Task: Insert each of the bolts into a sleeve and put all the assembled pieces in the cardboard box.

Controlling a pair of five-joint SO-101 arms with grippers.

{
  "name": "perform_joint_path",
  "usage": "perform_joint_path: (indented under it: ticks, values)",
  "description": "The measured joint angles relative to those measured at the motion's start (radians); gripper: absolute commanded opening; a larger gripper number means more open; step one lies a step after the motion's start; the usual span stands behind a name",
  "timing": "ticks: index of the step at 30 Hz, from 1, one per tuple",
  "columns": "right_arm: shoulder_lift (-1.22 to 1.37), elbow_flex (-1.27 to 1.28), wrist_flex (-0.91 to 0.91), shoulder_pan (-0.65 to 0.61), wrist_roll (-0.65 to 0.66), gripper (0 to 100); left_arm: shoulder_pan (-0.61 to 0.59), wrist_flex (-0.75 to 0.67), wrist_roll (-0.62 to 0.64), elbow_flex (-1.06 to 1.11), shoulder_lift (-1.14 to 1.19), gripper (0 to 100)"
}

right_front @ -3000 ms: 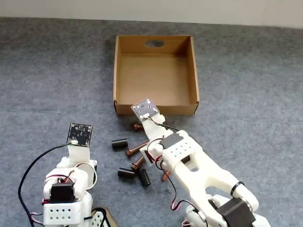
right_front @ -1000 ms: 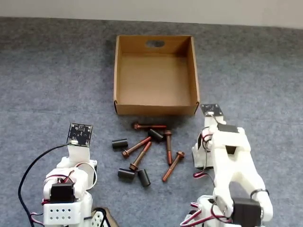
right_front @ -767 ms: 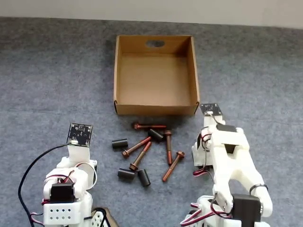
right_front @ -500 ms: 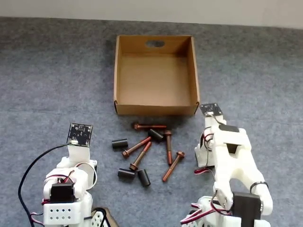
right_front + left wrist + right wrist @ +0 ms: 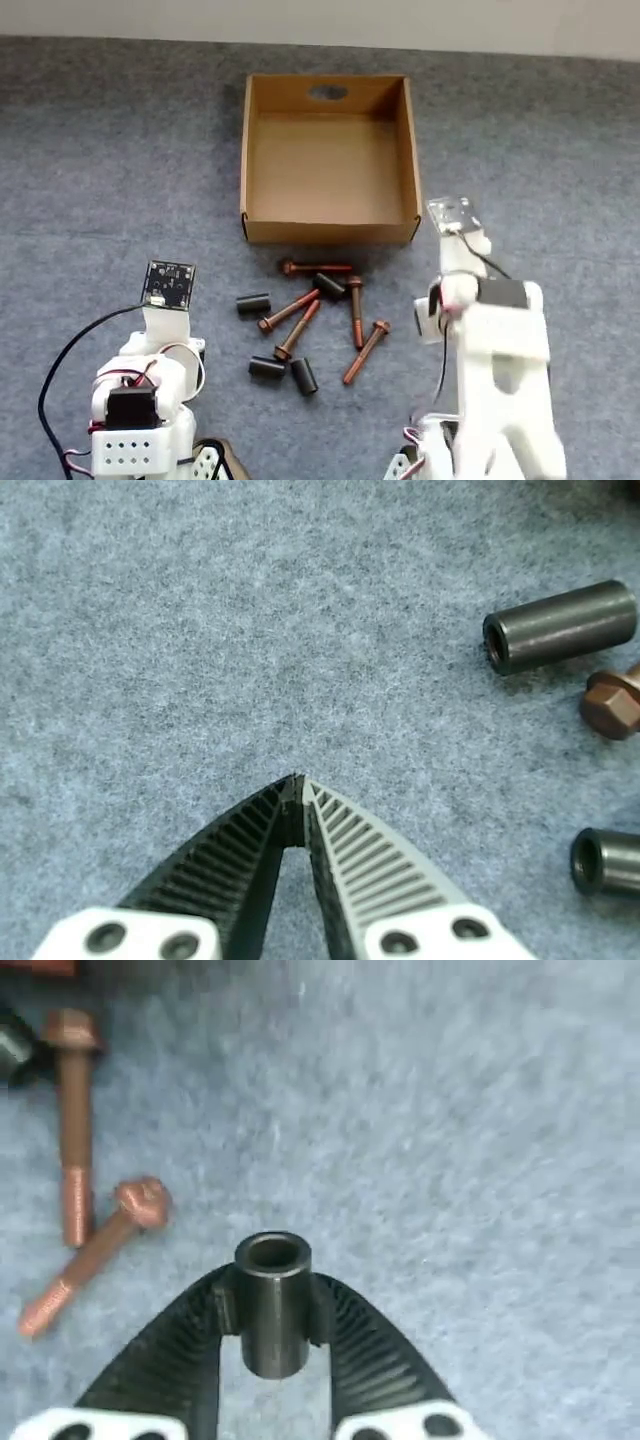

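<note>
Grey carpet covers the table. My left pincer hangs over it, tips pressed together on nothing. My right pincer pinches 1 black sleeve between its ribbed pads, the bore's open end showing. Between my 2 arms lie 5 copper bolts and 4 loose sleeves, scattered. Just beyond them sits the cardboard box, open side up.
</note>
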Motion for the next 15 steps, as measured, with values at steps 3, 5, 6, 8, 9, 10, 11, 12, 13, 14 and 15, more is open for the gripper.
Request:
perform_joint_path:
  ticks: [3,5,6,8,9,10,11,12,13,14,15]
  values:
    - [-0.14,0.115,-0.086,-0.003,-0.081,0.6,0.0,0.0,0.0,0.0,0.0,1]
    - [-0.183,0.195,-0.155,-0.003,-0.124,0.6,0.0,0.0,0.0,0.0,0.0,1]
    - [-0.192,0.233,-0.193,-0.015,-0.147,0.6,0.0,0.0,0.0,0.0,0.0,1]
    - [-0.204,0.301,-0.265,-0.051,-0.193,0.6,0.0,0.0,0.0,0.0,0.0,1]
    - [-0.207,0.325,-0.284,-0.06,-0.212,0.6,0.0,0.0,0.0,0.0,0.0,1]
    - [-0.21,0.341,-0.295,-0.063,-0.224,0.6,0.0,0.0,0.0,0.0,0.0,1]
    - [-0.21,0.347,-0.301,-0.063,-0.232,0.6,0.0,-0.005,0.0,0.0,0.0,1]
    - [-0.212,0.351,-0.308,-0.063,-0.236,0.6,0.0,-0.023,-0.006,0.0,0.0,1]
    - [-0.213,0.354,-0.313,-0.063,-0.239,0.6,-0.011,-0.049,-0.025,-0.002,0.0,1]
    - [-0.213,0.361,-0.316,-0.064,-0.239,0.6,-0.028,-0.081,-0.057,-0.008,0.0,1]
    - [-0.213,0.368,-0.318,-0.064,-0.241,0.6,-0.051,-0.118,-0.098,-0.017,0.0,1]
